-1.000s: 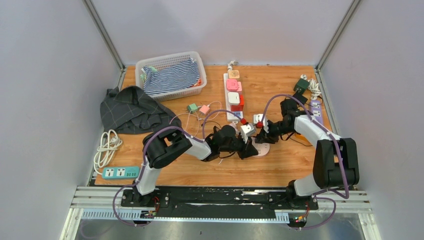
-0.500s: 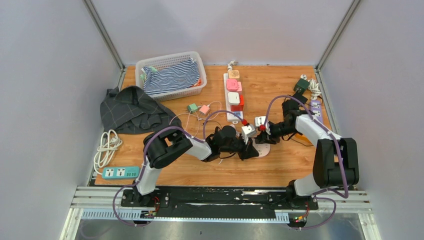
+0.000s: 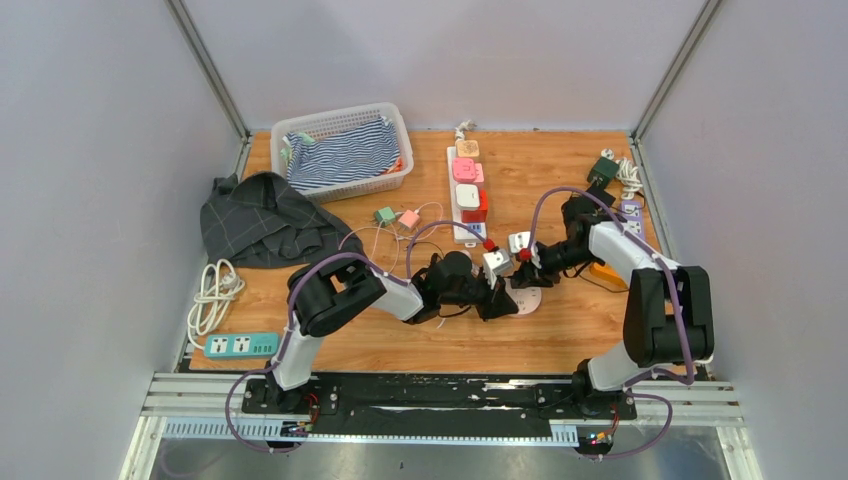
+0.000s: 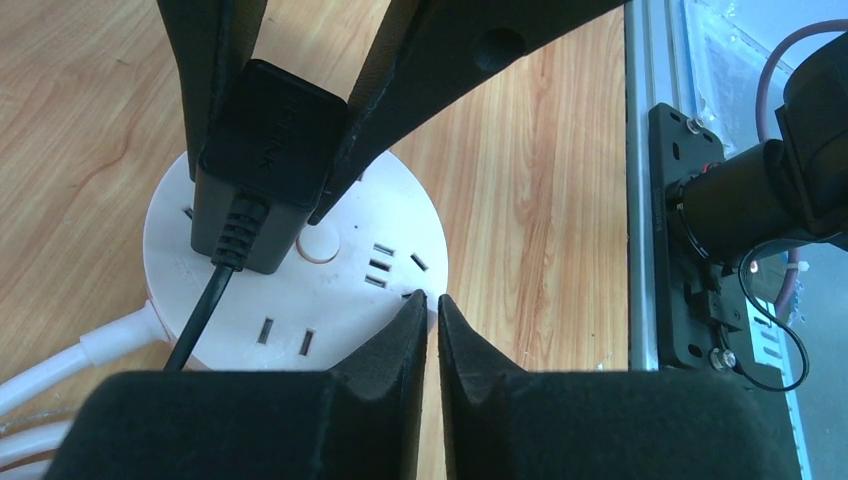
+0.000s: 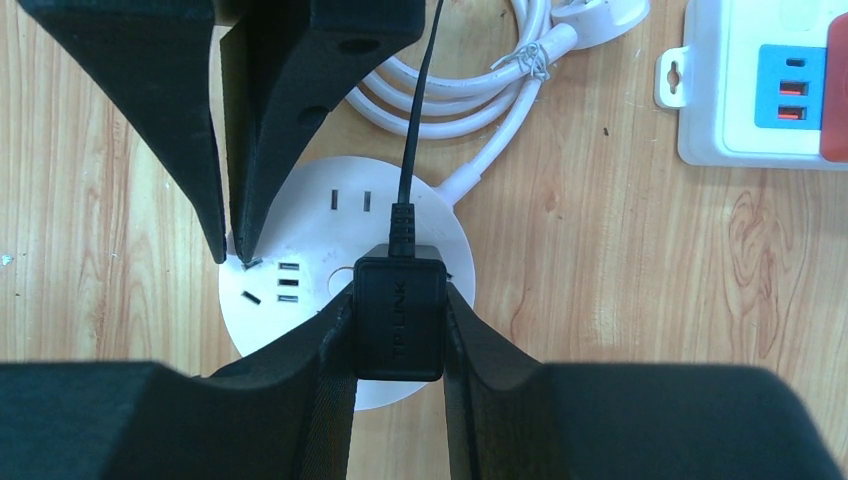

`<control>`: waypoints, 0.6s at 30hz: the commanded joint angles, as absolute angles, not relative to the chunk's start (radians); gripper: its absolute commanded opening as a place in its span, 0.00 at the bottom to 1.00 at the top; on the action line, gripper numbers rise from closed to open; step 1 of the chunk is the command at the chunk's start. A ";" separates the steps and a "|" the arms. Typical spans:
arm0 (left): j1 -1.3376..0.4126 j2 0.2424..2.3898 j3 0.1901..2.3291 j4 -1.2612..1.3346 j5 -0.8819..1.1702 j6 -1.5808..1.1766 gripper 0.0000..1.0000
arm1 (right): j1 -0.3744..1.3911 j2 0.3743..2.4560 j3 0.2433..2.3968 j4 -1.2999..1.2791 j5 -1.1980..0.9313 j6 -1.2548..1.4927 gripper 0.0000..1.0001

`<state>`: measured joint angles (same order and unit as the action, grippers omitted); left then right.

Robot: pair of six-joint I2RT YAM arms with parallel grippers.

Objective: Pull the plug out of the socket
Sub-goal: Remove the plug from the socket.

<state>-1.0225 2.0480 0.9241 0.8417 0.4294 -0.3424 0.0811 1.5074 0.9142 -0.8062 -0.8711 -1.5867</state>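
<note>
A round white socket (image 3: 529, 301) lies on the wooden table. A black plug (image 5: 400, 318) with a black cord sits in it, also seen in the left wrist view (image 4: 268, 170). My right gripper (image 5: 400, 305) is shut on the black plug, one finger on each side. My left gripper (image 4: 432, 300) is shut and empty, its tips pressed on the socket's top (image 4: 340, 290) near the rim, opposite the plug. In the top view the two grippers meet over the socket, left (image 3: 503, 299) and right (image 3: 526, 274).
The socket's white cord (image 5: 470, 90) coils just behind it. A long white power strip (image 3: 466, 190) with pink and red adapters lies beyond. A basket of striped cloth (image 3: 340, 150), a grey garment (image 3: 262, 220), a teal strip (image 3: 240, 345) and a purple strip (image 3: 632, 215) lie around.
The right forearm has shifted slightly toward the back. Both grippers stay at the socket and the plug stays in it.
</note>
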 commanded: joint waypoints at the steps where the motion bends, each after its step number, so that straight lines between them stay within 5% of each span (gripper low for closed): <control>1: -1.003 2.105 0.982 0.781 0.363 -0.404 0.13 | 0.183 1.538 0.907 -0.955 -0.822 -1.661 0.00; 18: -0.985 2.114 0.960 0.822 0.346 -0.433 0.15 | 0.142 1.554 0.985 -1.012 -0.900 -1.580 0.00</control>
